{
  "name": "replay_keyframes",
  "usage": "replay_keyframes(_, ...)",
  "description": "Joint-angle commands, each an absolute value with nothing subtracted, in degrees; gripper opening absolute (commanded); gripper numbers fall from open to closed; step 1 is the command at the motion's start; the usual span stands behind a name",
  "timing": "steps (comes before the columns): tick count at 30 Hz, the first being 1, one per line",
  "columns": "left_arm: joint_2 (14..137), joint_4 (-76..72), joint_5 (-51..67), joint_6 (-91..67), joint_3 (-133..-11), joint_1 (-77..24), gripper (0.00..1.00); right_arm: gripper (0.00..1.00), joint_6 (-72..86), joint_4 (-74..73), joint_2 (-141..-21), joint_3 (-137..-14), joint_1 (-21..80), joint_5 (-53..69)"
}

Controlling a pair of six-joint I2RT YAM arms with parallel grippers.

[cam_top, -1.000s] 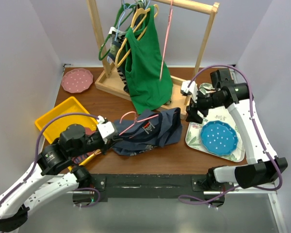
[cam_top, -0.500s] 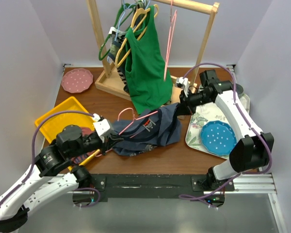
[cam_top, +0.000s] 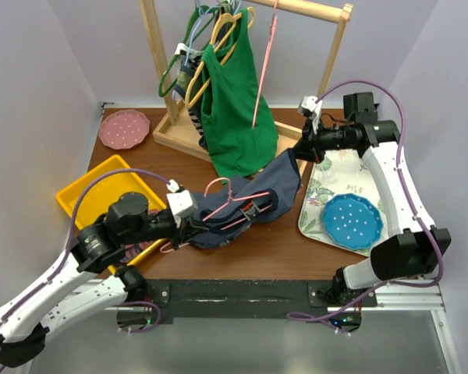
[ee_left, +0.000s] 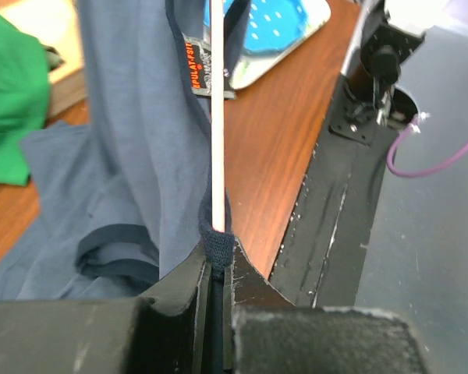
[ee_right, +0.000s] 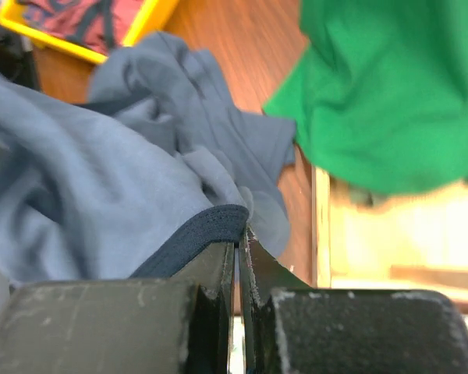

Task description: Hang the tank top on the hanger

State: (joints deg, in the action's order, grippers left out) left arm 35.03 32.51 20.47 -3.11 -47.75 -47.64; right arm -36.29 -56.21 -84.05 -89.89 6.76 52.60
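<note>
left gripper [cam_top: 192, 225] is clamping hanger [cam_top: 242, 198] wire plus tank top [cam_top: 285, 175] hem; right gripper [cam_top: 300, 153] is pinching the opposite hem, holding fabric stretched past the hanger's far end.

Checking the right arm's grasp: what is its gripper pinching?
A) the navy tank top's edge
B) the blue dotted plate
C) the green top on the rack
A: the right wrist view shows the right gripper shut on the dark-trimmed edge of the tank top.
</note>
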Motion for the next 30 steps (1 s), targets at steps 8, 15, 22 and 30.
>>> replay_keyframes(8, 44.1, 24.7, 28.0, 1.4, -50.7, -47.5, 0.0, 0.0, -45.3, -64.9, -84.9, -92.7, 9.8, 62.8)
replay_keyframes(15, 46.7, 21.0, 30.8, 2.7, -51.0, -47.5, 0.0, 0.3, -27.7, -49.8, -81.8, -86.6, 10.2, 50.7)
replay_keyframes(22, 43.1, 22.8, 26.3, 3.7, -50.4, -46.7, 0.0, 0.82, -35.2, -56.8, -77.6, -96.4, 7.9, 31.3)
replay_keyframes(30, 42.6, 23.8, 28.1, 6.7, -49.7, -41.8, 0.0, 0.8, -65.0, -82.9, -76.0, -98.2, 8.4, 46.3)
